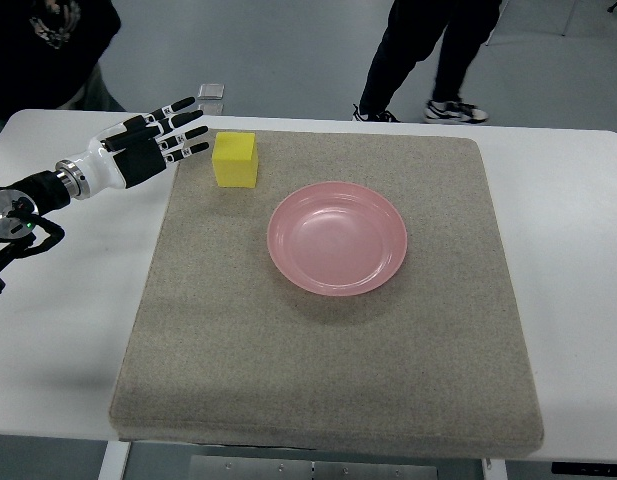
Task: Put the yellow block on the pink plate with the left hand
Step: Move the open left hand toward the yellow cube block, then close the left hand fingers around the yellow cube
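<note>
A yellow block [235,160] sits on the grey mat [328,350] near its far left corner. To its right, toward the mat's middle, lies the pink plate [337,237], with nothing on it. My left hand [156,139] reaches in from the left edge, just left of the block, fingers stretched out and spread toward it. The fingertips [200,148] stop a short gap away from the block's left face. Nothing is in the hand. The right arm is out of view.
The mat covers most of a white table [573,230]. A person's dark-trousered legs [428,55] stand beyond the far edge, and another person in dark clothing [48,45] is at the far left corner. A small grey object [210,92] lies on the floor behind the table.
</note>
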Robot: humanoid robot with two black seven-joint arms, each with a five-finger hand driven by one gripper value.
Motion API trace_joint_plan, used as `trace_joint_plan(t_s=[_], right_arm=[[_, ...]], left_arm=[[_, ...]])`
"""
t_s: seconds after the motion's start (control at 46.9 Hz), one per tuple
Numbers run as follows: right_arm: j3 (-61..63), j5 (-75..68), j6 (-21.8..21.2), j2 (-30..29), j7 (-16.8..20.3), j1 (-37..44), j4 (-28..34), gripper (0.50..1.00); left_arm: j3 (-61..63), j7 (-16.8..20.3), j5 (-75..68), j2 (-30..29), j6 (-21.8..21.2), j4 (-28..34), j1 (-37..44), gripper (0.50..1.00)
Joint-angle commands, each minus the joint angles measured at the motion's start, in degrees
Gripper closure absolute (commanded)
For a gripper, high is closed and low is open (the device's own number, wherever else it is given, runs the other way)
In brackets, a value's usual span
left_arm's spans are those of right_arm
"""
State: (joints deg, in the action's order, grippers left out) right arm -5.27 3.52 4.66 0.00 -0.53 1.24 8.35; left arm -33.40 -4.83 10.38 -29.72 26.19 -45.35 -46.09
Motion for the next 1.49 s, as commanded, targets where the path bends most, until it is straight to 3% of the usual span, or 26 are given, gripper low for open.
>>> trace_joint_plan(t_s=[0.0,0.405,0.576,0.704,1.472], right_arm=[[0.0,0.0,0.0,0.0,0.0,-0.01,0.0,0.576],[0.0,0.0,0.0,0.0,0.0,-0.01,0.0,0.576],[0.0,0.0,0.0,0.0,0.0,-0.01,0.0,0.576],[0.0,0.0,0.0,0.0,0.0,-0.01,0.0,0.576],[0.0,0.0,0.0,0.0,0.0,-0.01,0.0,0.576]], left_arm=[[0.0,0.0,-0.01,0.01,-0.09,0.0,-0.05,0.506],[-2.28,0.79,-0.44,0.19,-0.35,0.44,-1.11,0.506],[-2.2,1.41,-0.8,0.19,-3.43,0.7,-2.16,0.506],[-1.67,1.41,-2.46,0.01,-2.99,0.61,-4.1,0.506],[-1.32,2.11,-69.78,0.27,-2.72,-0.97,-12.18,0.506]])
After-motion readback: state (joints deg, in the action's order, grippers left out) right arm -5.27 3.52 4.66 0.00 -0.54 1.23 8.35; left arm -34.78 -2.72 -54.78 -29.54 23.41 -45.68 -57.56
